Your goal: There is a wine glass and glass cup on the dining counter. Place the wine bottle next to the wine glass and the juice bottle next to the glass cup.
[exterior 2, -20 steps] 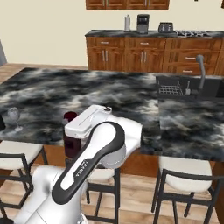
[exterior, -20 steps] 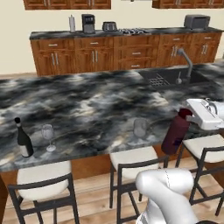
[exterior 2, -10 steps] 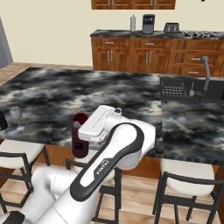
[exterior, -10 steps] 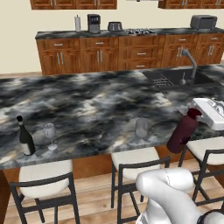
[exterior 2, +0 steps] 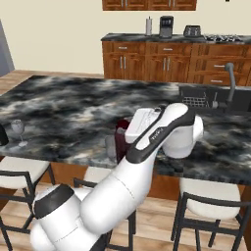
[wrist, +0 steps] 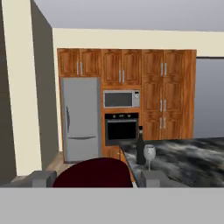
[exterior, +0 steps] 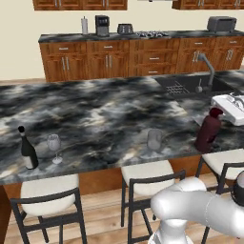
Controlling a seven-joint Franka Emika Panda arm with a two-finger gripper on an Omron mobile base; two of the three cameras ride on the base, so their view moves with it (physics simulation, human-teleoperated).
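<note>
My gripper is shut on the neck of the juice bottle, a stubby maroon bottle held slightly tilted in front of the near edge of the dining counter. The glass cup stands to its left, apart from it. At the far left the wine bottle stands beside the wine glass. From the right base my arm hides most of the juice bottle; the wine glass stands at the left. In the hand view the maroon cap sits between my fingertips, with wine bottle and wine glass beyond.
A sink with a faucet is set into the counter's right end. Stools stand along the near side. The wall counter carries appliances. A refrigerator and oven stand beyond the counter's far end.
The juice bottle has moved right and slightly up in my gripper, farther from the glass cup. Both base views have shifted a little.
</note>
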